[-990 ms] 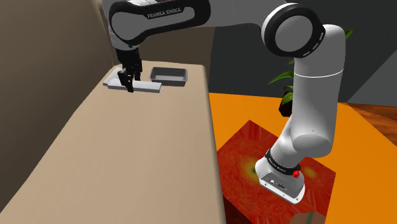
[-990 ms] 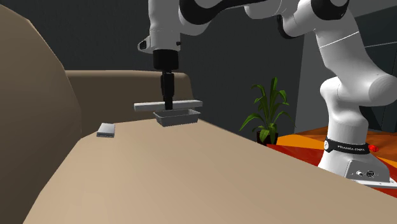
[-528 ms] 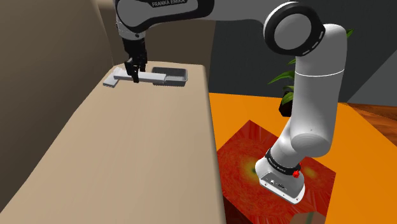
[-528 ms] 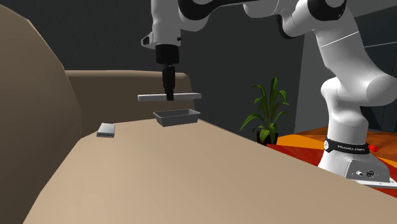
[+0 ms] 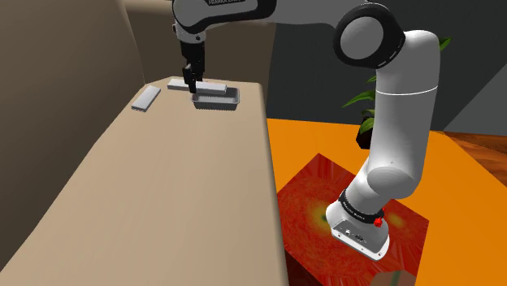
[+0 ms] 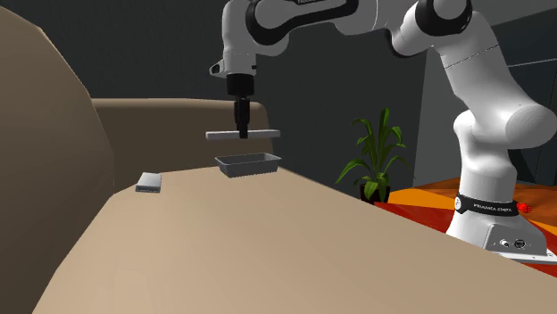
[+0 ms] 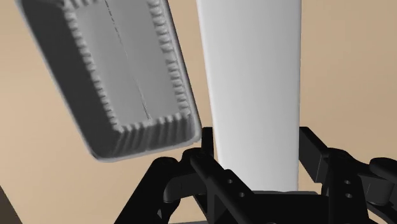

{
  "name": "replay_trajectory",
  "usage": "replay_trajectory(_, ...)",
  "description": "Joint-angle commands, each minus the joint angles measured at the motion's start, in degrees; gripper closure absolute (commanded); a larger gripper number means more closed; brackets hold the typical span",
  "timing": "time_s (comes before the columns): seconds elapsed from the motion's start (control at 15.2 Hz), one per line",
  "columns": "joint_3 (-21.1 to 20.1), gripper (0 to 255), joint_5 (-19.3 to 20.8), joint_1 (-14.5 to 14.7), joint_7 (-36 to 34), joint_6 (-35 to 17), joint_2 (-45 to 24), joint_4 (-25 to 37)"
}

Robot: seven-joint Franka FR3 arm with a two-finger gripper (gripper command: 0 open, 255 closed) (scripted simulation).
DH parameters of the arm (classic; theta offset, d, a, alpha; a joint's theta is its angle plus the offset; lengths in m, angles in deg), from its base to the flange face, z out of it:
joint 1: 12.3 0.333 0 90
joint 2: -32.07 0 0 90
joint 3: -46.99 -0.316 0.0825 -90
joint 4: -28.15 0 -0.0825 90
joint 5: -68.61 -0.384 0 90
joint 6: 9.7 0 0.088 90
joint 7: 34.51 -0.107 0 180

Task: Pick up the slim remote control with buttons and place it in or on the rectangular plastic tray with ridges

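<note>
I've carried the remote (image 6: 219,136) nearly over the ridged tray (image 6: 250,169), gripper (image 6: 243,131) clamped on it; dropped off-centre, it could tip off the rim.

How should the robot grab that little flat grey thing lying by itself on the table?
Come straight down from above and pinch the flat grey slab across its narrow width, near the middle of its length. It lies flat on the table, so its two long edges are probably the only sides the jaws can close on.
</note>
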Motion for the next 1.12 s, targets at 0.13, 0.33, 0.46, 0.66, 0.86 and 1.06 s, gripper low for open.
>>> replay_trajectory(0.13,1.29,255,-0.28,-3.12,4.7,1.11,-1.88,3.13)
replay_trajectory(0.33,2.23,255,-0.42,-5.34,8.03,2.29,-3.96,6.44)
replay_trajectory(0.46,2.82,255,-0.49,-6.78,10.2,3.31,-5.7,9.23)
replay_trajectory(0.66,3.19,255,-0.51,-7.76,11.53,2.5,-6.92,9.67)
replay_trajectory(0.86,3.21,255,-0.49,-7.85,11.47,0.22,-6.96,7.42)
replay_trajectory(1.06,3.24,255,-0.44,-7.92,11.41,-1.98,-7.16,5.41)
